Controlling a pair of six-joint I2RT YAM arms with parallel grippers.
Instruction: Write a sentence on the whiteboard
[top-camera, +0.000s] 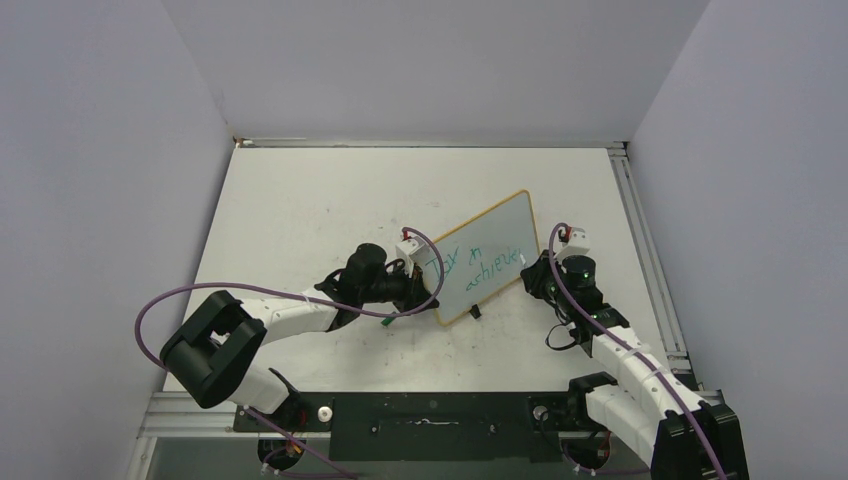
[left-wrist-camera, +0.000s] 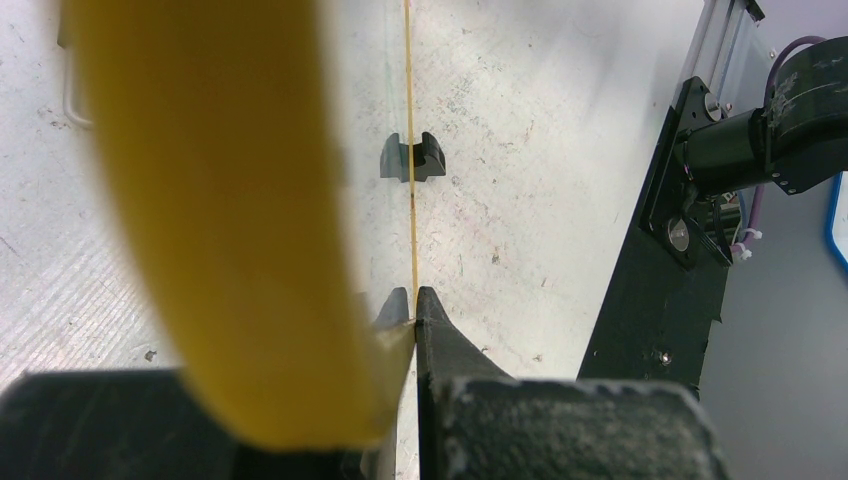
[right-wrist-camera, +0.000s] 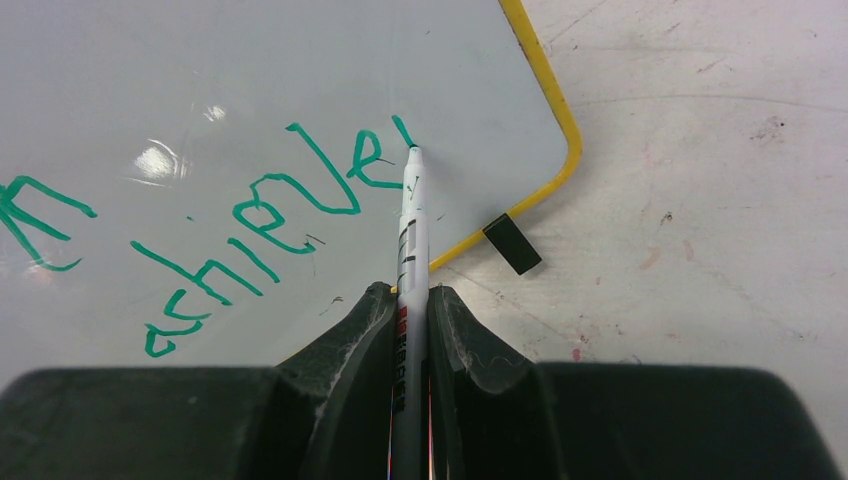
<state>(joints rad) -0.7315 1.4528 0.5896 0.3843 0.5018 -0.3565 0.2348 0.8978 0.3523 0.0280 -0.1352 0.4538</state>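
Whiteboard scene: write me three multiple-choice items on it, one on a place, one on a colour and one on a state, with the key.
1. Where is the tip of the marker?
A. On the whiteboard, at the end of the lower written line
B. On a sheet of paper
C. Inside a cup

2. What colour is the sentence?
A. Red
B. Black
C. Teal-green

3. What is the left gripper doing?
A. Hanging open
B. Shut on the whiteboard's yellow rim
C. Holding a cloth

Key:
1 A: the right wrist view shows the tip on the board by the last stroke.
2 C: every stroke is teal-green.
3 B: the left wrist view shows its fingers pinching the rim.
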